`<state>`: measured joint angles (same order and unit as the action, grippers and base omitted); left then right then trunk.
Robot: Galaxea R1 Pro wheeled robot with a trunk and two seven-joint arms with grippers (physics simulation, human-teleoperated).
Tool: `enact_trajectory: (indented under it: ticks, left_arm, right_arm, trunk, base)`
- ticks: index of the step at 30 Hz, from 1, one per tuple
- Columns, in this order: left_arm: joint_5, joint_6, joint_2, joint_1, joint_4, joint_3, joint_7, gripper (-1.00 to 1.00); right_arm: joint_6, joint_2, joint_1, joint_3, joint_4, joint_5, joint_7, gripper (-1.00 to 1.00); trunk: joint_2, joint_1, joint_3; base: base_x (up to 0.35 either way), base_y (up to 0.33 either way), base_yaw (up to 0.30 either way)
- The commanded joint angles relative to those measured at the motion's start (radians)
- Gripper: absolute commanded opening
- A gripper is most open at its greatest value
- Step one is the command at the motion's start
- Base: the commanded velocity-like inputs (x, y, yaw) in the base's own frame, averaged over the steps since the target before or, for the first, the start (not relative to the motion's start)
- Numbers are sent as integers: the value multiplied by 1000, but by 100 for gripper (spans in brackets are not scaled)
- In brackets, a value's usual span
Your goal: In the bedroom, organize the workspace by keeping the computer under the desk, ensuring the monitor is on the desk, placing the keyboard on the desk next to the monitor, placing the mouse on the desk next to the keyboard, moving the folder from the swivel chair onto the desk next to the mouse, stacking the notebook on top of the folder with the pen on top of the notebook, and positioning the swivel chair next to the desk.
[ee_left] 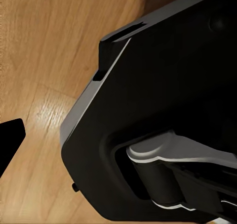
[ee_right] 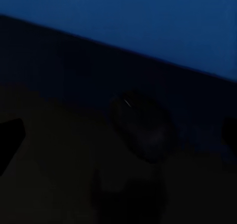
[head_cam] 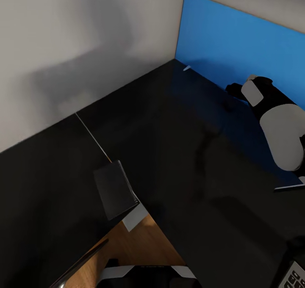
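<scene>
Mouse [ee_right: 140, 127] lies on the tabletop [head_cam: 169, 152] near the blue wall panel [head_cam: 237, 38]; the right gripper [head_cam: 232, 87] hovers nearby, aperture unclear. Grasping comes next, then carrying it toward the keyboard [head_cam: 294, 275].

Broad bare desk [head_cam: 169, 152], notebook [head_cam: 115, 189] at edge, blue panel [head_cam: 228, 38] behind

Head camera looks down on desk [head_cam: 169, 152]; right wrist, dim, perhaps shares it.
</scene>
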<state>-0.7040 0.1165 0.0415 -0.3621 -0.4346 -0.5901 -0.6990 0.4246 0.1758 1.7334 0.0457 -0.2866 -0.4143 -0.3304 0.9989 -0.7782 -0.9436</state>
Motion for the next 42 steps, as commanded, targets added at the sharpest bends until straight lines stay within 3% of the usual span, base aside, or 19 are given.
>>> enact_trajectory:
  ticks: [1,27,35,42]
  left_arm:
    - [-3,-1,1,0,-1,-2,-4,100]
    - [-3,-1,1,-1,-1,-3,-4,100]
    - [-3,-1,0,-1,-1,-2,-4,100]
    - [-3,-1,0,-1,-1,-2,-4,100]
  right_arm:
    - [5,1,0,5,-2,-8,-6,100]
    - [5,4,5,4,-4,-8,-5,100]
    - [5,20,70,5,-9,-7,-5,100]
    - [5,26,87,6,-10,-6,-5,100]
  trunk:
    - [1,0,-2]
    - [1,0,-44]
    - [1,0,-57]
    - [1,0,-68]
  base:
    - [0,0,0]
    - [0,0,0]
    - [0,0,0]
    - [0,0,0]
